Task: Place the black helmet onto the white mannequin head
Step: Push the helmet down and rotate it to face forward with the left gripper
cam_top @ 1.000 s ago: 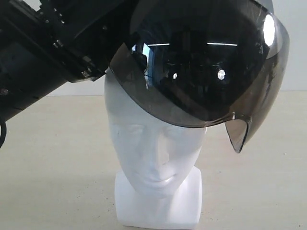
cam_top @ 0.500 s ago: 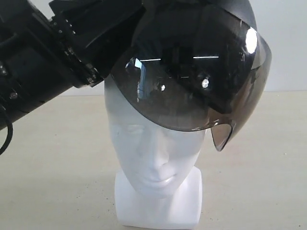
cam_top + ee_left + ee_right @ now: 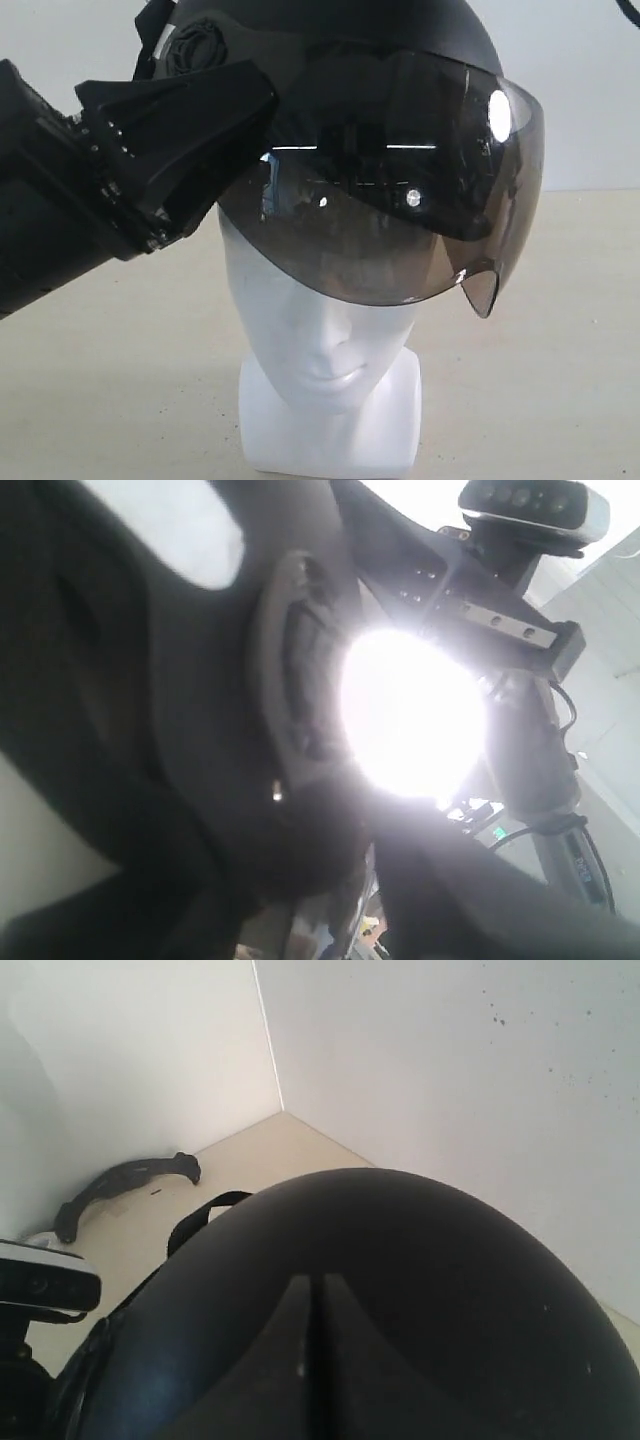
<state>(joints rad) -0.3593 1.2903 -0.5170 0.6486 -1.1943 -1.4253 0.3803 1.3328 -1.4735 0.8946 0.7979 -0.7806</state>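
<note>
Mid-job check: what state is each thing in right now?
head: upright on table, nose and mouth showing.
helmet: over head's crown, tilted.
visor: down, covering the eyes.
left gripper: apparently clamped on helmet's side.
right gripper: shut, at helmet's shell.

The exterior camera sits low and close in front of the white mannequin head (image 3: 325,330), about level with its face and looking straight at it. The black helmet (image 3: 380,25) fills the upper part of this view, with the pale table (image 3: 560,380) and the wall (image 3: 590,90) behind. The left wrist camera is right against the helmet's side (image 3: 200,780) and tilts up into a glaring light (image 3: 410,715). The right wrist camera looks across the helmet's crown (image 3: 400,1280) from close by, toward a room corner (image 3: 270,1050). All three views share the helmet; the head shows in the exterior view alone.
</note>
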